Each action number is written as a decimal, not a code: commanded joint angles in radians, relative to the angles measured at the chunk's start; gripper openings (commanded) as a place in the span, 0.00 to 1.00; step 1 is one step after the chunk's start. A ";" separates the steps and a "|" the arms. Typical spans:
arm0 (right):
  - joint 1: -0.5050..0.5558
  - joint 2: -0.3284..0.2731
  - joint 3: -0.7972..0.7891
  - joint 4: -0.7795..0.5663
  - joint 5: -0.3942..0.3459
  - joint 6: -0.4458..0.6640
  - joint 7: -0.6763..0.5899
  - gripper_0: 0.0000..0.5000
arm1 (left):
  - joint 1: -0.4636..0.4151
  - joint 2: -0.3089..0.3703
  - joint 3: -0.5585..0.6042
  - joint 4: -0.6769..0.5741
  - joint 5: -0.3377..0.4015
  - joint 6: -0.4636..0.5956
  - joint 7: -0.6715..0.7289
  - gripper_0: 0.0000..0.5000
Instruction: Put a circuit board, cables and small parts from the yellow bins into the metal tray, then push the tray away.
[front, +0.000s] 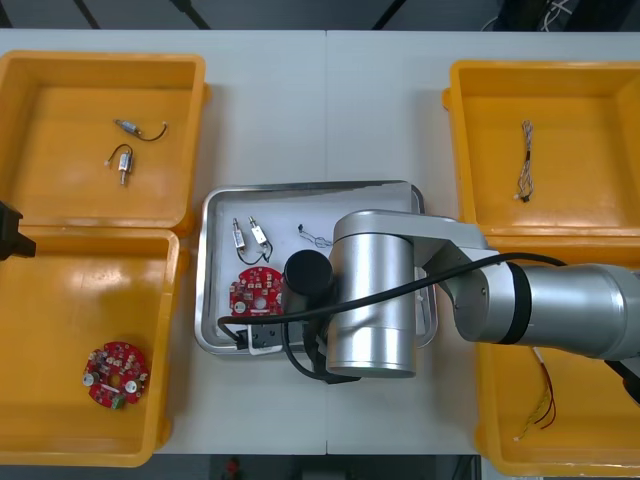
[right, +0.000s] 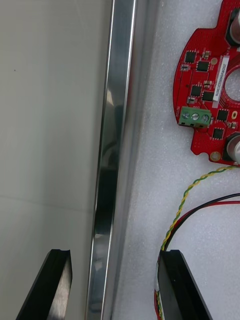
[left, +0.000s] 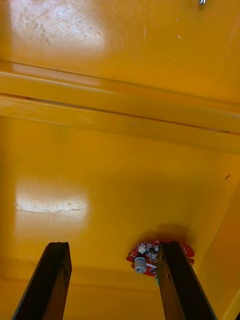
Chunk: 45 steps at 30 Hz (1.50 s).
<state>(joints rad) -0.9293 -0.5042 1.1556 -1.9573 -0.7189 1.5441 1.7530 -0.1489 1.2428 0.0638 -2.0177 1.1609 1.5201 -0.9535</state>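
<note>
The metal tray (front: 212, 215), white inside, sits mid-table. It holds a round red circuit board (front: 256, 290), two small metal parts (front: 248, 236) and a thin cable (front: 315, 238). My right gripper (front: 252, 338) hangs at the tray's near edge. In the right wrist view it (right: 112, 260) is open and straddles the shiny rim (right: 107, 150), one finger outside over the table, the other inside. Past the inner finger lie the board (right: 210, 90) and a red and yellow cable (right: 187, 195). My left gripper (left: 112, 250) stands open over the left bins, above a second board (left: 150, 256).
The far left yellow bin (front: 60, 70) holds two small metal parts (front: 135, 128). The near left bin (front: 40, 300) holds a red board (front: 116, 374). A cable (front: 524, 160) lies in the far right bin, and a red and yellow cable (front: 545, 402) in the near right one.
</note>
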 joint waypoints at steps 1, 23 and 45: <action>0.038 0.044 0.007 -0.009 0.044 -0.009 -0.004 1.00 | 0.020 0.046 0.031 -0.026 0.014 -0.011 -0.057 1.00; 0.102 0.098 0.050 0.064 0.162 -0.015 -0.006 0.91 | 0.025 0.046 0.031 -0.013 0.034 -0.020 -0.177 1.00; 0.004 0.006 0.050 0.009 0.170 -0.013 -0.038 0.00 | 0.025 0.046 0.031 -0.013 0.023 -0.020 -0.174 1.00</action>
<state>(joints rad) -0.8592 -0.4667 1.1899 -1.9095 -0.5306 1.5387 1.7511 -0.1461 1.2428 0.0638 -2.0186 1.1861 1.5097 -1.1055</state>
